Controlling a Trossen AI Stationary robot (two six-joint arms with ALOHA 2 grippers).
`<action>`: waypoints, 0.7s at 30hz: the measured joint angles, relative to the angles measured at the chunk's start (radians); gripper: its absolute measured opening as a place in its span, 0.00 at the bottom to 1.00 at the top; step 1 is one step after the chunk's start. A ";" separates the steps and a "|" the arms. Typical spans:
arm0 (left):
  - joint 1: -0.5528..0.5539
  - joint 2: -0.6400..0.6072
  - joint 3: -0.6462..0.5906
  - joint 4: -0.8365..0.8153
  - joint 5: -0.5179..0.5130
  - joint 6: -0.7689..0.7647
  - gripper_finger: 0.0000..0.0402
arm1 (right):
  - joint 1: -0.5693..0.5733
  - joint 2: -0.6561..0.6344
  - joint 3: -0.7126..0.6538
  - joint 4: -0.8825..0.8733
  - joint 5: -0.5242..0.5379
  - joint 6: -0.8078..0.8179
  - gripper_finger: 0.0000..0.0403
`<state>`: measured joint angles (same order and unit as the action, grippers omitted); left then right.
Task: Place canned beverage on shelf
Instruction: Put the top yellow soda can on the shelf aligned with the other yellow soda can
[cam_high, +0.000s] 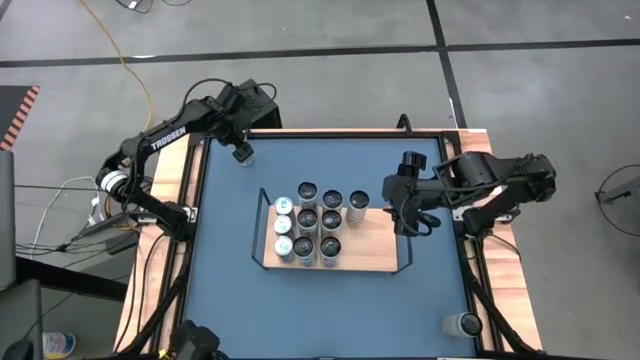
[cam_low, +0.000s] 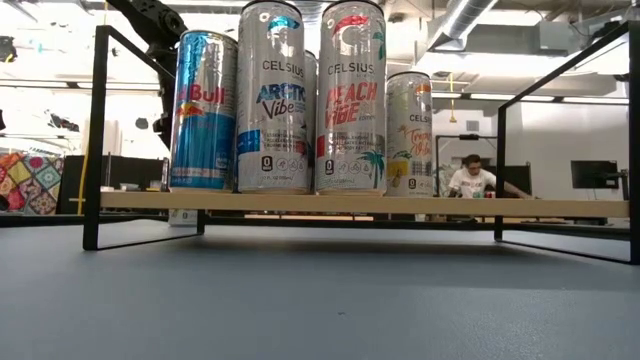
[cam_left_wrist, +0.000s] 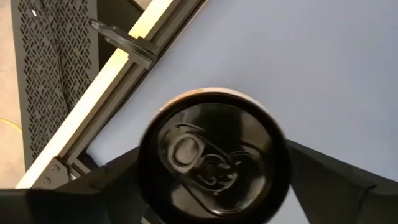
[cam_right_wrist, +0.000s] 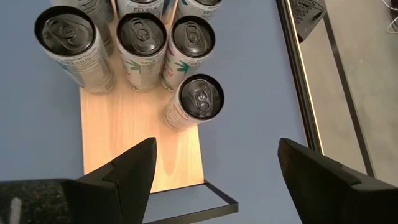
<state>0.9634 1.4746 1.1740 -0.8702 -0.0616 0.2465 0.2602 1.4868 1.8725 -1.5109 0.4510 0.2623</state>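
A can with a black top (cam_left_wrist: 214, 158) stands upright on the blue tabletop near its far left corner. My left gripper (cam_left_wrist: 214, 154) is over it, pointing steeply down and open, with one finger on each side of the can. In the high view the gripper (cam_high: 242, 152) covers most of this can (cam_high: 247, 160). The shelf (cam_high: 375, 255), a light-wood board in a black wire frame, sits mid-table and carries several upright cans (cam_high: 310, 225), mostly on its left half. My right gripper (cam_right_wrist: 214, 165) hangs open above the shelf's right part, with nothing between its fingers. My left gripper comes at the can from above, slanting down. Its two fingers (cam_left_wrist: 121, 177) flank the can's wall just below the rim. I cannot tell whether they touch the wall. The can stands upright on the tabletop.
The shelf's right end (cam_right_wrist: 143, 134) is bare wood, and black end rails (cam_low: 97, 130) rise at both ends. One more can (cam_high: 462, 323) is at the table's near right corner. The table has a black frame and pale wooden border planks (cam_high: 170, 180). A person (cam_low: 470, 180) sits far behind.
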 joint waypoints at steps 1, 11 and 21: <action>0.000 0.000 0.000 0.003 0.001 0.000 0.78 | -0.002 0.000 0.000 0.000 0.000 0.000 0.79; -0.012 -0.007 0.000 0.006 0.000 0.000 0.59 | -0.001 0.000 0.000 -0.007 0.000 0.000 0.79; -0.102 -0.148 0.113 -0.107 0.055 0.032 0.59 | 0.052 -0.046 -0.001 0.057 0.078 -0.027 0.79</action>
<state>0.8615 1.3267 1.2866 -0.9776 -0.0070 0.2788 0.3124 1.4410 1.8717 -1.4543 0.5290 0.2350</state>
